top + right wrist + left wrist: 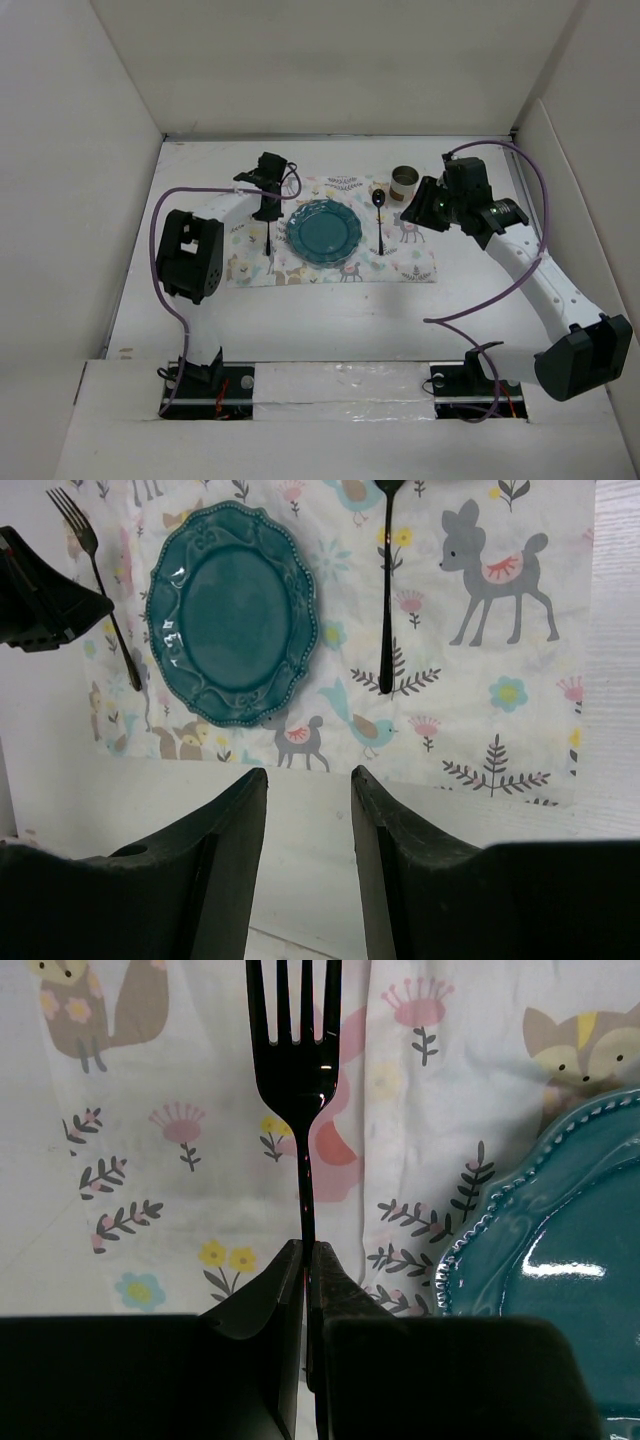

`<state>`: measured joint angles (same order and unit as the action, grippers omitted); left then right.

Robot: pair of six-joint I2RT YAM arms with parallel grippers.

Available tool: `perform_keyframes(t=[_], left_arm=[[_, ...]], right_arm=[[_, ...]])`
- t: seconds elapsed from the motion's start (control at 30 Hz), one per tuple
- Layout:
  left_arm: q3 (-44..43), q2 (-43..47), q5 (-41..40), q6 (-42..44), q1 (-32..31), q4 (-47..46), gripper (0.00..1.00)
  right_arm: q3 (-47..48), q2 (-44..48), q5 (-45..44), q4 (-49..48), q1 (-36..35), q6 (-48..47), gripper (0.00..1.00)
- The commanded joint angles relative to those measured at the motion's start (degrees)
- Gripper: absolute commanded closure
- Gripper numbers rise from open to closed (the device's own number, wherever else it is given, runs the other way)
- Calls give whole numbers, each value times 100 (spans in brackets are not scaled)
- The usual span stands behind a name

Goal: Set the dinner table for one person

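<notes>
The white dinner table [330, 320] carries an animal-print placemat [420, 262]. A teal plate [322, 231] sits at its middle, and shows in the left wrist view [560, 1260] and the right wrist view [232, 610]. My left gripper [268, 207] is shut on the handle of a black fork [300, 1060] just left of the plate, low over the mat. A black spoon [380, 222] lies right of the plate. My right gripper [308, 775] is open and empty, above the right end of the mat.
A small brown cup [404, 182] stands at the mat's far right corner, close to my right gripper [420, 205]. White walls enclose the table on the left, back and right. The fork [95, 570] and spoon [387, 590] show in the right wrist view.
</notes>
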<state>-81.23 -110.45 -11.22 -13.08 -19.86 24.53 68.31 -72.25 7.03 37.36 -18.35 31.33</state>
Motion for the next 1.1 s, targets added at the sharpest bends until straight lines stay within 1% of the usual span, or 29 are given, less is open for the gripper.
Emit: perform_keyframes(t=[0.0, 0.27, 0.37, 0.67, 0.7, 0.77, 0.8, 0.83, 0.87, 0.9, 0.93, 0.97, 1.0, 1.03, 1.07], left_arm=[[72, 121, 24, 77, -1, -168, 100], [116, -46, 94, 95, -1, -204, 100], [125, -204, -28, 69, -1, -116, 100], [99, -187, -134, -1, -1, -37, 99], [99, -91, -152, -1, -1, -54, 92], [72, 32, -248, -28, -1, -19, 82], [38, 172, -284, -36, -1, 25, 71], [-59, 243, -319, -54, -1, 60, 67], [-103, 339, -389, -72, -1, 130, 62], [-156, 549, -424, -72, -1, 165, 56], [-313, 647, -459, -80, -1, 209, 54], [-427, 744, -521, -98, -1, 331, 54], [-542, 953, -556, -124, -1, 394, 53], [-952, 1173, -626, -168, -1, 533, 53], [-956, 1175, -618, -203, -1, 596, 53]], right_arm=[[33, 88, -131, -1, 33, -75, 55], [6, 53, -87, 8, 33, -83, 55], [33, 35, -158, -1, 85, -92, 55], [182, -17, -140, 34, 139, -145, 55], [208, -26, -140, 34, 139, -145, 55], [244, -44, -131, 25, 139, -145, 55], [270, -61, -105, 25, 139, -136, 55], [322, -70, -88, 17, 139, -136, 55], [366, -114, -53, 8, 139, -119, 59], [428, -140, 17, 8, 139, -127, 66], [559, -167, 35, 8, 139, -84, 70], [639, -210, 53, -1, 139, -66, 77], [726, -228, 97, 8, 139, -57, 96], [927, -246, 115, 25, 139, -40, 100], [1042, -246, 115, 25, 139, -39, 100]])
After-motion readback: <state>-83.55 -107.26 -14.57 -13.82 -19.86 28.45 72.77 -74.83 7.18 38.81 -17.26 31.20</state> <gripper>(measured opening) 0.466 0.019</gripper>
